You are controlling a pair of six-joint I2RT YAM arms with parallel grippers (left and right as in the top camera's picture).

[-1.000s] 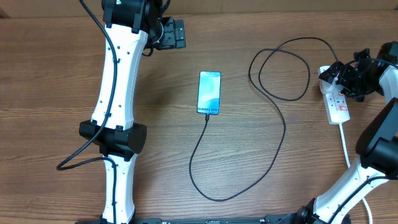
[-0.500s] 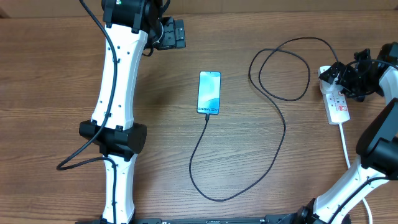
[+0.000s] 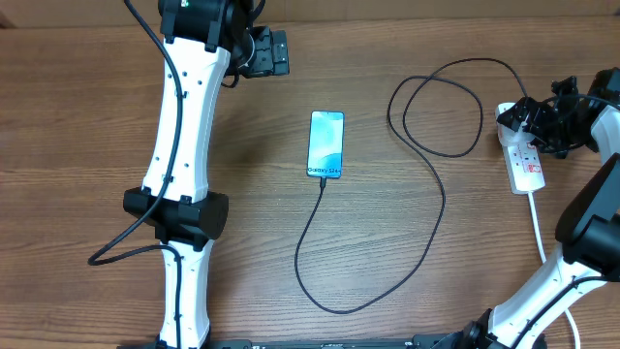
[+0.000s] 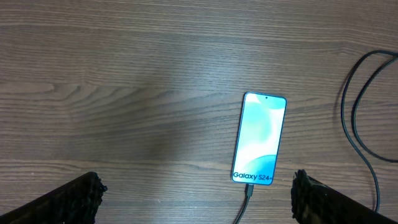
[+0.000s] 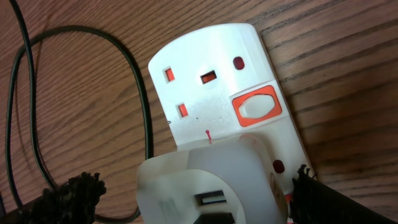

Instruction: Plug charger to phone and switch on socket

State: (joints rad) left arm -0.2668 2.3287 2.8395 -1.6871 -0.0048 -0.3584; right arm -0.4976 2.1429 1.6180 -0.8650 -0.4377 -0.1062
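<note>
While both agape, left tool (image 4: pixel 196 194) clear of phone (image 4: pixel 260 138), right tool (image 5: pixel 194 179) seemingly at socket (image 5: pixel 211 93) end.

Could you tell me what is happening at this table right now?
The charger cable appears plugged into the lit phone at mid-table. The right gripper hovers open over the far end of the white power strip, by its red switch; whether that is on, I cannot tell. The left gripper hangs open, holding nothing.

The left arm (image 3: pixel 179 126) stretches straight forward, left gripper (image 3: pixel 279 53) turned sideways with jaws spread wide, while the right arm (image 3: pixel 593 199) bends inward, right gripper (image 3: pixel 535 124) equally wide open.
</note>
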